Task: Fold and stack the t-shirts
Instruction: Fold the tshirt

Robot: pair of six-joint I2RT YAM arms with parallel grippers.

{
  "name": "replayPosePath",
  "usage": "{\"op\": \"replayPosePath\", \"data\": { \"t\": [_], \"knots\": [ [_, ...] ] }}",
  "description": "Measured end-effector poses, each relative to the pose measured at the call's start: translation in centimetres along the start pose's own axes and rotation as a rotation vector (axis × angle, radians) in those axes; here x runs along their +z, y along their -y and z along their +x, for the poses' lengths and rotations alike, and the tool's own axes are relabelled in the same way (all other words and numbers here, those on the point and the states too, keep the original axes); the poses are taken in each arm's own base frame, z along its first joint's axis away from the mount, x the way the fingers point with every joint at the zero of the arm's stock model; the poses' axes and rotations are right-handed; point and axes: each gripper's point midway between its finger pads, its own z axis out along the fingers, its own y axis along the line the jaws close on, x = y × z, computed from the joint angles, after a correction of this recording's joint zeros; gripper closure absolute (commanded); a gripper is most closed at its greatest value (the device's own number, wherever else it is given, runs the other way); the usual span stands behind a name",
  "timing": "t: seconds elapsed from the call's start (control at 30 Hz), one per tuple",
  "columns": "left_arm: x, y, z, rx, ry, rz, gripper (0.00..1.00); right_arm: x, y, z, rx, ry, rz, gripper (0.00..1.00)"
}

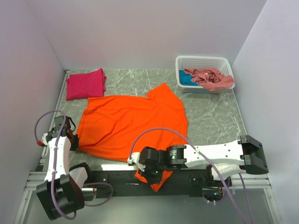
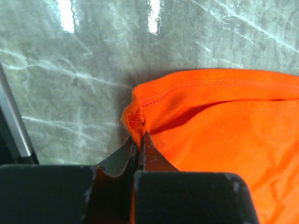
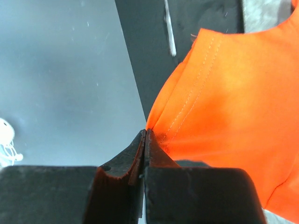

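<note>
Orange t-shirt (image 1: pixel 133 123) lay spread across the marble desk (image 1: pixel 212 116), its left hem corner clenched in the left end effector (image 2: pixel 138 142), its near edge pinched in the right end effector (image 3: pixel 145 137).

No text, label or number seems readable on anything.

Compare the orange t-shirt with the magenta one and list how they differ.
The orange t-shirt is spread open and covers far more table; the magenta t-shirt is folded compact. The orange t-shirt is pinched by the left gripper and right gripper; the magenta t-shirt lies untouched at the far-left corner. Both are plain-coloured and rest on the table.
</note>
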Motion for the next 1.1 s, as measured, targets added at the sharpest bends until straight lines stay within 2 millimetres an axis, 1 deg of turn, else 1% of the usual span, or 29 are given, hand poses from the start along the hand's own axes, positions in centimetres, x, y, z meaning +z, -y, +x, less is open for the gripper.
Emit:
{"op": "replayPosePath", "data": {
  "t": [0.1,0.2,0.23,0.3,0.4,0.47,0.53,0.6,0.73,0.9,1.0,1.1],
  "knots": [
    [-0.9,-0.2,-0.2,-0.014,0.006,0.013,0.99,0.0,0.1,0.9,-0.002,-0.038,0.0,1.0],
    [-1.6,0.2,-0.6,-0.024,0.015,0.041,0.99,-0.1,0.6,1.2,0.008,-0.057,0.008,1.0],
    [-1.7,0.3,-0.6,-0.026,0.016,0.045,0.99,-0.2,0.9,1.2,0.019,-0.056,0.014,1.0],
    [-1.7,0.3,-0.6,-0.024,0.014,0.038,0.99,-0.5,2.2,0.9,0.056,-0.046,0.04,1.0],
    [-1.6,0.1,-0.5,-0.019,0.01,0.022,0.99,-1.7,5.6,0.0,0.144,-0.007,0.137,1.0],
    [-1.5,0.3,-0.6,-0.017,0.008,0.022,0.99,-3.0,8.2,-0.6,0.202,0.022,0.225,1.0],
    [-1.6,0.7,-0.7,-0.014,0.01,0.033,0.99,-4.6,10.8,-1.7,0.252,0.067,0.318,1.0],
    [-1.5,1.2,-0.7,-0.015,0.005,0.046,0.99,-6.2,12.9,-2.7,0.288,0.114,0.399,1.0],
    [-1.4,2.3,-0.7,-0.014,-0.009,0.056,0.99,-8.9,16.2,-4.0,0.334,0.174,0.522,1.0],
    [-1.3,4.0,-0.6,-0.006,-0.026,0.073,0.99,-12.2,19.8,-4.6,0.38,0.212,0.658,1.0],
    [-1.2,4.8,-0.2,0.014,-0.037,0.075,0.99,-13.8,21.6,-4.8,0.402,0.231,0.719,1.0],
    [-1.2,5.7,0.2,0.038,-0.049,0.069,0.99,-15.3,22.8,-5.0,0.412,0.249,0.764,1.0]
  ]
}}
